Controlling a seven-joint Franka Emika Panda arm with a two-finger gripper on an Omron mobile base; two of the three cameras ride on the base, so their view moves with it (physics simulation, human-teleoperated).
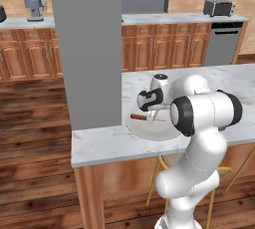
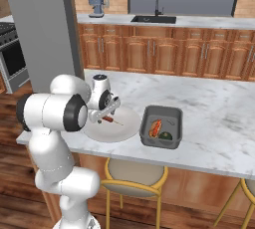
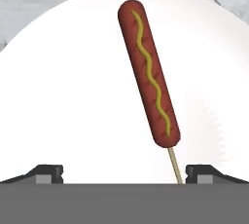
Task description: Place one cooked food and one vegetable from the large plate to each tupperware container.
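In the hand view the gripper (image 3: 124,174) stands wide open, its two dark fingertips (image 3: 48,173) at the bottom corners, empty, over the large plate (image 3: 63,96). A sausage on a stick (image 3: 148,74) with a mustard squiggle lies on the plate, running from top centre down to lower right. In the right base view, the plate sits left of centre on the marble counter (image 2: 214,118), and the dark grey container (image 2: 161,126) just right of it holds a reddish food and a dark green item.
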